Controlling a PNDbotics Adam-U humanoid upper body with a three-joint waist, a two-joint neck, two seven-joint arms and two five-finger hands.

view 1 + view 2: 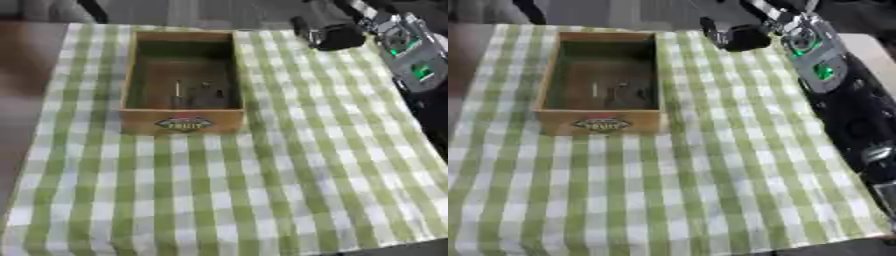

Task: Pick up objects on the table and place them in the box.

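Observation:
A wooden box (182, 122) with a coloured label on its front wall stands on the checked cloth at the upper left. A few small grey and dark objects (194, 93) lie on its floor; I cannot make out what they are. My right hand (331, 33) is a black shape at the cloth's far edge, to the right of the box and apart from it. Whether it holds anything is not visible. Its forearm (814, 55), grey with green lights, runs down the right side. My left hand is out of view.
A green and white checked cloth (262, 175) covers the table in front of the box and to its right. Brown bare table (22, 75) shows at the left. My right arm's dark body (859, 125) lies along the right edge.

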